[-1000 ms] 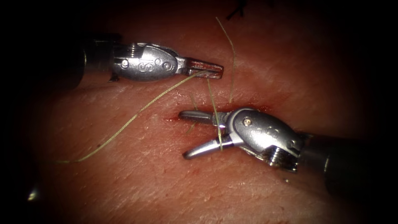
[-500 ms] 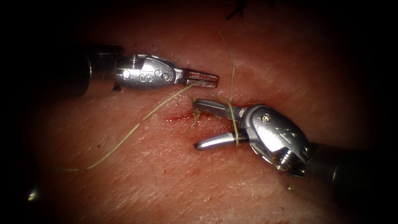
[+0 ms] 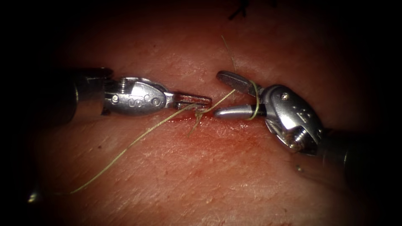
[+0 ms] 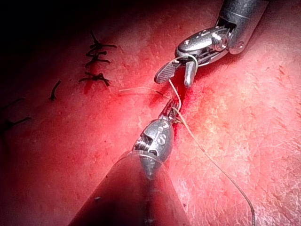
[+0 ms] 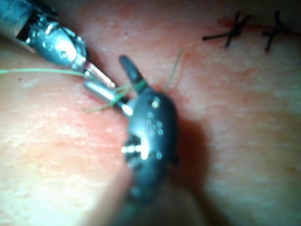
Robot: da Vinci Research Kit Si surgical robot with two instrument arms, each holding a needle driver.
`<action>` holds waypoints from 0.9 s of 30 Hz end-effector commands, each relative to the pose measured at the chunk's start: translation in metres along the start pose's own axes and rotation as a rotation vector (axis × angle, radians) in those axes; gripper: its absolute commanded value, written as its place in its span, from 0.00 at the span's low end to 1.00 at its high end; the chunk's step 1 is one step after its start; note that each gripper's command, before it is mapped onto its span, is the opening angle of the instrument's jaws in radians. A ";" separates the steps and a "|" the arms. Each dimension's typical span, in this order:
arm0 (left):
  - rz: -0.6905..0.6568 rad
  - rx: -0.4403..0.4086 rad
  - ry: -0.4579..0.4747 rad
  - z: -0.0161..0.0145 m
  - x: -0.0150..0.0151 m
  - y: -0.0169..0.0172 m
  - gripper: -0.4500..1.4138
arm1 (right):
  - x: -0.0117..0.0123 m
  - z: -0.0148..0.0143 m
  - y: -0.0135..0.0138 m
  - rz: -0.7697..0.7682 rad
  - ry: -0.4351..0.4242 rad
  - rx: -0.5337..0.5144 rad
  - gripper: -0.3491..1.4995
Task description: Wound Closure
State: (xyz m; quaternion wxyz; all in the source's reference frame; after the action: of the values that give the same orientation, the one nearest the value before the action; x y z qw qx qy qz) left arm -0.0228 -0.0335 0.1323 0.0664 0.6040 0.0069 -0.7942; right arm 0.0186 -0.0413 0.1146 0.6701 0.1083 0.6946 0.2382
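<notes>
Right tool [image 3: 223, 94] has swung up and over the cut [image 3: 184, 119] in the last second — a moment ago it lay below the left tool, now it sits level with it, tips nearly meeting over the middle of the cut. Its jaws are spread wide, gripping nothing, but the thread [image 3: 138, 138] is looped around both of them near the hinge; that wrap rode along through the move. Left tool [image 3: 197, 100] has dropped toward the cut and slid a little left, jaws clenched on the thread close to a small tangle [image 3: 199, 114] that has gathered right at the wound. From there one strand runs off toward the tissue's [image 3: 217, 175] lower left edge, and a short tail [image 3: 228, 48] stands up behind the right tool. My read: a knot is being formed, with the wrap in place and the loose end within reach. Can't spot the needle anywhere. Finished stitches [image 4: 96, 63] sit further along the tissue.
</notes>
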 end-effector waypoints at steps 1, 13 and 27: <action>0.001 0.001 0.000 0.0006 -0.0005 -0.0002 0.00 | -0.0010 0.0004 0.0003 -0.004 -0.006 0.000 0.71; -0.007 -0.017 0.021 0.0023 0.0037 0.0024 0.00 | -0.0027 0.0013 0.0014 -0.002 -0.029 -0.115 0.64; 0.003 -0.025 0.025 0.0013 0.0028 0.0030 0.00 | -0.0026 0.0012 0.0022 0.046 -0.034 -0.104 0.60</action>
State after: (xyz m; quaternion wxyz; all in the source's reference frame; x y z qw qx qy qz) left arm -0.0239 -0.0369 0.1297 0.0753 0.6130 0.0176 -0.7863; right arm 0.0190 -0.0406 0.1174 0.6815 0.0932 0.6660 0.2886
